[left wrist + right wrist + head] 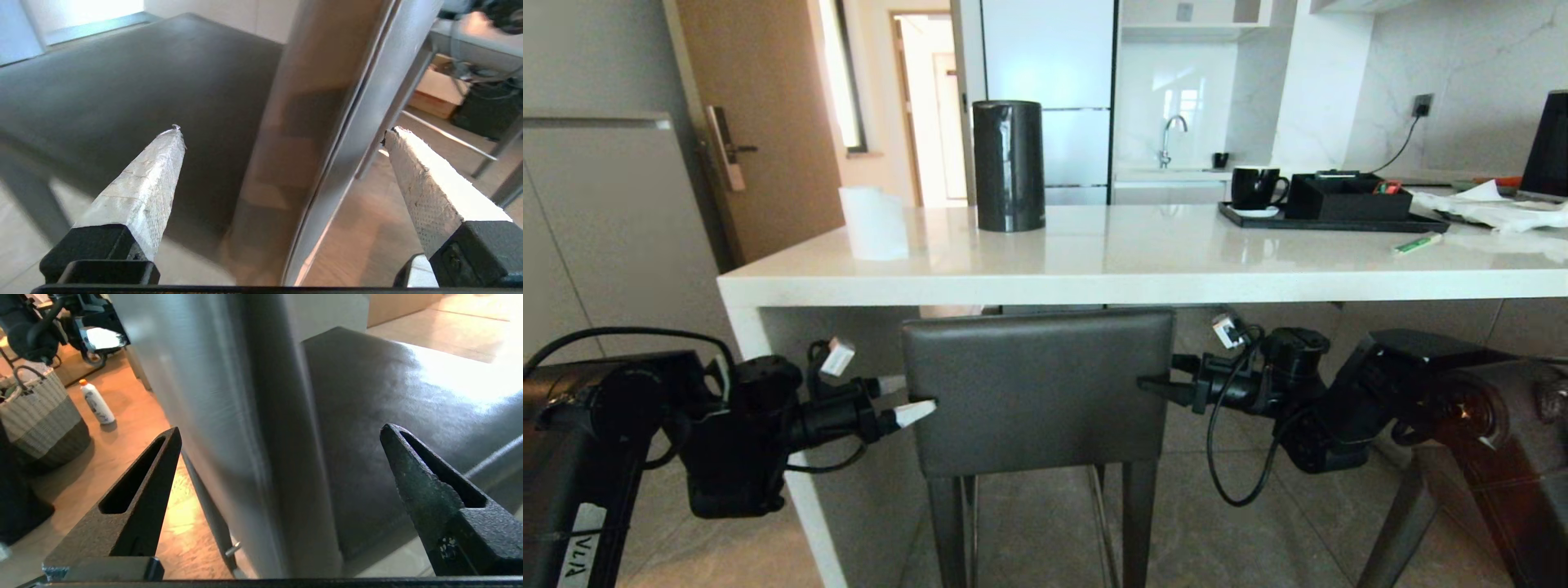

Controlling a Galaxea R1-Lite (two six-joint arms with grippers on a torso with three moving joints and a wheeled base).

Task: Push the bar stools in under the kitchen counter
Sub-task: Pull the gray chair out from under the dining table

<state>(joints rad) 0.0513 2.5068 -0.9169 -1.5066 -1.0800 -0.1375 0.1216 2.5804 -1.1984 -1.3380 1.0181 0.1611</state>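
One bar stool stands in front of me, its dark grey backrest [1037, 392] just below the edge of the white kitchen counter [1094, 278]. My left gripper [917, 394] is open, and its white fingertips straddle the backrest's left edge [310, 122] with the seat [122, 81] beyond. My right gripper [1156, 384] is open too, its black fingers either side of the right edge [229, 416], beside the seat [388, 384]. I cannot tell whether the fingers touch the backrest. A slanted dark leg [1388, 523] of a second stool shows at lower right, mostly hidden by my right arm.
On the counter stand a black cylinder [1009, 167], a white paper roll [874, 222], a black tray [1331, 220] with a mug, and a green pen [1417, 242]. The counter's white end panel [768, 343] is behind my left gripper. A basket [41, 416] and bottle [96, 402] sit on the floor.
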